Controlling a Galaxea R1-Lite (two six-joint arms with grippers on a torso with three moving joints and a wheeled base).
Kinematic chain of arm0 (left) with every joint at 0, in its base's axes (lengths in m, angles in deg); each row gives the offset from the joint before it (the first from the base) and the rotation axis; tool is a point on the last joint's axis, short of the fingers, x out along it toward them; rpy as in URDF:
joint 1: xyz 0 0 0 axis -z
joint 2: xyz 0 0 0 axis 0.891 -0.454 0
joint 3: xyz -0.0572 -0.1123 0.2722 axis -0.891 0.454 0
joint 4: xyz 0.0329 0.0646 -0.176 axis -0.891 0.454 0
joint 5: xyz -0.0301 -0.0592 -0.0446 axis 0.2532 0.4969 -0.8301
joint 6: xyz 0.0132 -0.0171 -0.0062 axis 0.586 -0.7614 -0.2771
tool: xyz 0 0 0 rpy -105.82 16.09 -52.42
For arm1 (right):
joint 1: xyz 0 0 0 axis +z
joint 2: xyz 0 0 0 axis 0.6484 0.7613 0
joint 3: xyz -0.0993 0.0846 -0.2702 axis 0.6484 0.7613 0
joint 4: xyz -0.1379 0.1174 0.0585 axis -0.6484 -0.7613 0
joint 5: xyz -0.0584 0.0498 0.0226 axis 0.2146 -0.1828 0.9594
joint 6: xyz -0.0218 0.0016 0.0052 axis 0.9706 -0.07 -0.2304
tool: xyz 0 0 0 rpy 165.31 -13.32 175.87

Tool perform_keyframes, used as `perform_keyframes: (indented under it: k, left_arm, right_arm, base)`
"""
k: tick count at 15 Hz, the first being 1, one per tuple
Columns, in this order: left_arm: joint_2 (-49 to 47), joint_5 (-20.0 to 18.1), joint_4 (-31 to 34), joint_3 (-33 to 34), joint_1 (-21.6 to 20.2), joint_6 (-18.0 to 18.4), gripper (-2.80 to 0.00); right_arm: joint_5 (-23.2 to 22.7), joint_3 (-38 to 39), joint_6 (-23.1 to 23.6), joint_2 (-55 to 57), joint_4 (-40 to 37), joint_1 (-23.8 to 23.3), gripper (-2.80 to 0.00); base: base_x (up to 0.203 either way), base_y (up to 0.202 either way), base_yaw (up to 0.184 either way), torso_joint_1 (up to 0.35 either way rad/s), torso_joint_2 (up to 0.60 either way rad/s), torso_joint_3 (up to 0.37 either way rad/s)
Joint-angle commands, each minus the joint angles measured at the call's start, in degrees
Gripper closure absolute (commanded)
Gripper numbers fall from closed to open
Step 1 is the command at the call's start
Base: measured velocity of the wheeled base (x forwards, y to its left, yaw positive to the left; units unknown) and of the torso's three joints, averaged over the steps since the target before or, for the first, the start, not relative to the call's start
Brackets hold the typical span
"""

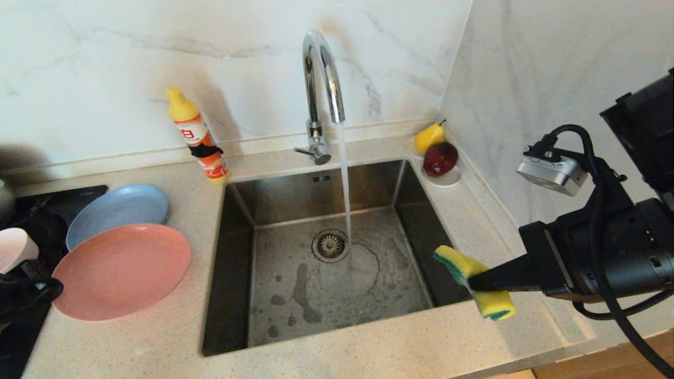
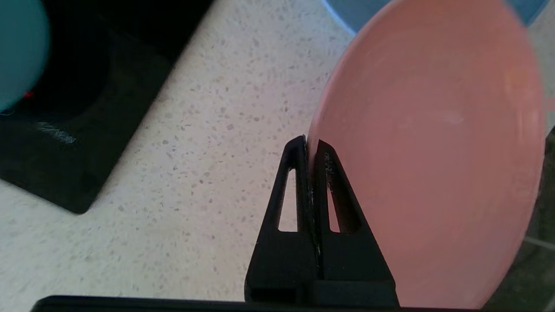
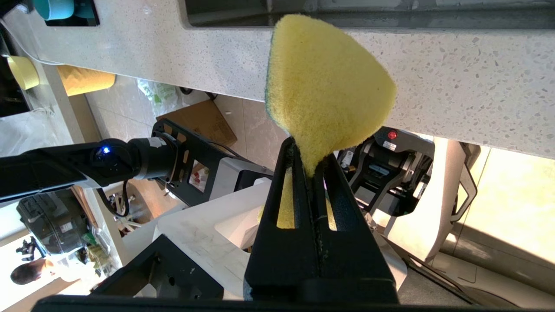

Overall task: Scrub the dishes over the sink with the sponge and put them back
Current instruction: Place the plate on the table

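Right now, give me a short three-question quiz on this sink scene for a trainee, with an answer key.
1. True or false: the right hand is shut on the sponge.
2. Which dish does the left hand grip by its rim? A) grey-blue plate B) pink plate C) teal bowl
3. Fill in: water runs from the tap into the ____.

Key
1. True; the sponge hangs pinched at the sink's front right corner.
2. B; the left wrist view shows the fingers closed on the pink rim.
3. Sink; the stream lands beside the drain.
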Motion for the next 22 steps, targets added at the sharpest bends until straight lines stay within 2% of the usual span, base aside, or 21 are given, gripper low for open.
perform_keyframes:
  k: [1, 5, 6, 9, 16, 19, 22]
  left_arm:
    - [-2.0, -0.6, -2.3, 1.6, -0.4, -0.2, 0.00]
    - [-3.1, -1.3, -2.5, 1.1, -1.7, -0.2, 0.00]
    - [-3.1, -1.5, -2.5, 1.0, -2.0, -0.2, -2.80]
    - [-1.7, -3.2, -1.7, 1.8, -2.1, -0.2, -2.80]
    - [-0.4, -3.9, -1.8, 2.7, -3.2, -0.5, -2.80]
    - [2.4, -6.9, -1.7, 2.7, -3.2, -0.8, -2.80]
    - [7.1, -8.2, -1.6, 0.5, -3.2, -0.6, -2.80]
  right_arm:
    - [-0.1, 0.0, -0.3, 0.3, -0.2, 0.0, 0.00]
    - [-0.1, 0.0, -0.3, 0.2, -0.2, 0.1, 0.00]
    - [-0.1, 0.0, -0.3, 0.3, -0.2, 0.1, 0.00]
    - [-0.1, -0.1, -0.3, 0.0, -0.2, 0.1, 0.00]
    - [-0.1, 1.1, -0.3, -0.1, -0.1, 0.0, 0.00]
    - [-0.2, 1.3, -0.3, 0.0, -0.2, 0.1, 0.00]
    - [-0.1, 1.1, -0.3, -0.6, -0.2, 0.1, 0.00]
  base:
    - [0.000, 0.000, 0.000, 0.000, 0.00, 0.000]
    - [0.000, 0.000, 0.000, 0.000, 0.00, 0.000]
    - [0.000, 0.000, 0.000, 0.000, 0.00, 0.000]
    - [0.000, 0.000, 0.000, 0.000, 0.00, 0.000]
    - [0.000, 0.000, 0.000, 0.000, 0.00, 0.000]
    - [0.000, 0.000, 0.000, 0.000, 0.00, 0.000]
    - [0.000, 0.000, 0.000, 0.000, 0.00, 0.000]
